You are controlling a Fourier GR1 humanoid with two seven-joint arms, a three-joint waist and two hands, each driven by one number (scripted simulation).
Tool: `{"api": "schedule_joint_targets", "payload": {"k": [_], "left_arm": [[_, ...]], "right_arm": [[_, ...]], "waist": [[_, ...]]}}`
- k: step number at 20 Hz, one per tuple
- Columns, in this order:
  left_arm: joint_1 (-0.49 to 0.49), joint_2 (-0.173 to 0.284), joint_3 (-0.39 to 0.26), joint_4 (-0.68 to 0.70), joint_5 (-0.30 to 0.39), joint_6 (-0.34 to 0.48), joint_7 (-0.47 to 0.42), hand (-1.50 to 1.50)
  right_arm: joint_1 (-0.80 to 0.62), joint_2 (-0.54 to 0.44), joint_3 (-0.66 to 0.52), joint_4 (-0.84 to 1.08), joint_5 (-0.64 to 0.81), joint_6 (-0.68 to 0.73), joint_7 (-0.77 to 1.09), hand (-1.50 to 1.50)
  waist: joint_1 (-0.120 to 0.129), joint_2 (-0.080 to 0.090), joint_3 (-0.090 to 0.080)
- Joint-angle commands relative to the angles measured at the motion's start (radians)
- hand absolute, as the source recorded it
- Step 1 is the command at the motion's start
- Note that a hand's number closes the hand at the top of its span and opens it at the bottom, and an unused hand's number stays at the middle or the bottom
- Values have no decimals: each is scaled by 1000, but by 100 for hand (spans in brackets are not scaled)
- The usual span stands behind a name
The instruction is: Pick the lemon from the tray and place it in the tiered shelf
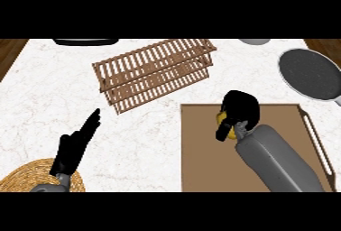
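The yellow lemon [226, 125] shows only as slivers under my right hand [238, 108], whose fingers and thumb curl round it over the brown tray [200, 153] near the tray's far edge. The wooden slatted tiered shelf [154, 72] stands on the white marble counter beyond the tray, to its upper left. My left hand [76, 144] rests open at the lower left, fingers straight and pointing away, holding nothing.
A woven straw mat [26, 177] lies under my left wrist at the lower left. A dark frying pan [310, 74] sits at the right beyond the tray. A black dish [85, 41] and a grey bowl [255, 41] touch the far edge.
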Motion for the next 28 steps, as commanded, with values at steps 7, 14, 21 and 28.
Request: {"api": "schedule_joint_targets", "payload": {"k": [7, 14, 21, 28], "left_arm": [[61, -36, -39, -58, -42, 34, 7, 0], [-32, 6, 23, -11, 10, -33, 36, 0], [-2, 6, 27, -43, -3, -46, 48, 0], [9, -49, -21, -40, -64, -8, 18, 0]], "right_arm": [[64, -182, -35, -481, -6, 20, -205, 150], [-27, -134, -230, -687, -96, -14, -158, 150], [-307, -90, -381, -491, -137, 86, -115, 150], [-558, 10, -354, -81, 43, -66, -187, 150]], "waist": [[-5, -1, 2], [-3, 2, 2], [18, 7, 1], [38, 12, 0]]}}
